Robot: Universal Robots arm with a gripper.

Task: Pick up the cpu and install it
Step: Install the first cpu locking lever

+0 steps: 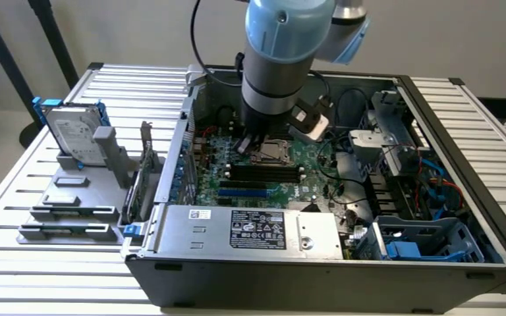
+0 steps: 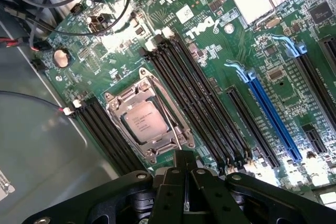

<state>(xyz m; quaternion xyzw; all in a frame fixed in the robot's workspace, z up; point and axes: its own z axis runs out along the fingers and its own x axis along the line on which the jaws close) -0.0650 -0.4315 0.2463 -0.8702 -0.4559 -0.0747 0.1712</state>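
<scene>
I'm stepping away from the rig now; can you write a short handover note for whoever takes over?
Gripper: shut, holding nothing, just above the open computer case's green motherboard.
CPU: the small square silver-topped chip lies inside the metal socket frame, flat as far as visible.
Done: the chip has been picked up and placed in the socket.
Left: the frame's thin wire lever lies across its edge; whether it is latched cannot be told.
</scene>
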